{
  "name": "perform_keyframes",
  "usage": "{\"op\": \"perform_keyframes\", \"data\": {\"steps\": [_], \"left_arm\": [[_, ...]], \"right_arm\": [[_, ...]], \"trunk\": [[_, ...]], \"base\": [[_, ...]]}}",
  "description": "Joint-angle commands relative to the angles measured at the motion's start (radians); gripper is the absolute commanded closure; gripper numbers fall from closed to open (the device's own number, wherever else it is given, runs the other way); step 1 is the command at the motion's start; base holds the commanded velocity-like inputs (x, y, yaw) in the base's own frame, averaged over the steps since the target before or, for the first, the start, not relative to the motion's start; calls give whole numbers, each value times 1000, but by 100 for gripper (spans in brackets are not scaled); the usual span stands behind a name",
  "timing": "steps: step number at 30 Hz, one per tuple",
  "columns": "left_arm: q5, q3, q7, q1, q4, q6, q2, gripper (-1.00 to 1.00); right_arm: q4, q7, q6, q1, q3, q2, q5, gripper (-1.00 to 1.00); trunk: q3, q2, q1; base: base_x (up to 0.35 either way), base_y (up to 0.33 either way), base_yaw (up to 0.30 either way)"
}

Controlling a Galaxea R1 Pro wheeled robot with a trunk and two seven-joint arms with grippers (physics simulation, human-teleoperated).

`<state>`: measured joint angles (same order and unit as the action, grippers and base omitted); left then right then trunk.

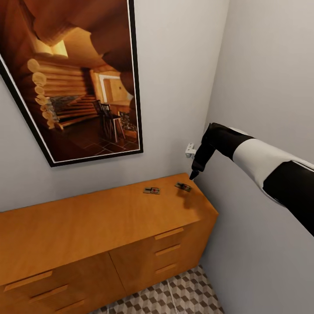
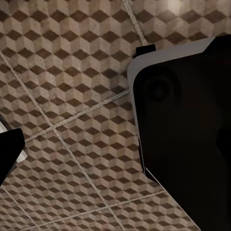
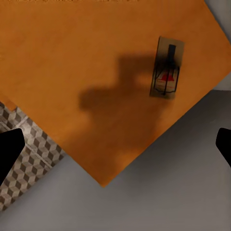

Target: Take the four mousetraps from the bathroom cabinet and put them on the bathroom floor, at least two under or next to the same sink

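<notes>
Mousetraps lie on the cabinet (image 1: 100,222) top near its right corner: one (image 1: 151,190) beside another (image 1: 183,187); the right gripper (image 1: 193,175) hovers over the latter. Left wrist view: bathroom floor (image 2: 62,96); the left gripper's state is unclear. Right wrist view: fingertips (image 3: 9,151) spread wide, empty, above the mousetrap (image 3: 167,74).

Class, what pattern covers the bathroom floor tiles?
Brown, beige and white cubes on the floor, clearest in the left wrist view.

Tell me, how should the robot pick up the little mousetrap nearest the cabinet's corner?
Probably from straight above, pinching the long edges of the mousetrap. It lies flat on the cabinet, so its sides are the only grip. The right gripper hangs open above.
</notes>
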<state>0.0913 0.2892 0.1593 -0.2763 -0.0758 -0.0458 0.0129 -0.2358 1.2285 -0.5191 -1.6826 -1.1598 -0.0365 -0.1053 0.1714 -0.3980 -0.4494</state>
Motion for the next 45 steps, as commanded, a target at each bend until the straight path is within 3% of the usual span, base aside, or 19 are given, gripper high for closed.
{"op": "perform_keyframes", "data": {"steps": [1,45], "left_arm": [[9,8,2,-1,-4,-5,1,-100],[9,8,2,14,-4,-5,6,-100]], "right_arm": [[-3,5,-9,0,6,-1,-10,-100],[-3,-35,-9,29,5,-2,-8,-100]], "trunk": [[2,-2,-1],[2,-2,-1]], "base": [[0,0,0],[98,8,0]]}}
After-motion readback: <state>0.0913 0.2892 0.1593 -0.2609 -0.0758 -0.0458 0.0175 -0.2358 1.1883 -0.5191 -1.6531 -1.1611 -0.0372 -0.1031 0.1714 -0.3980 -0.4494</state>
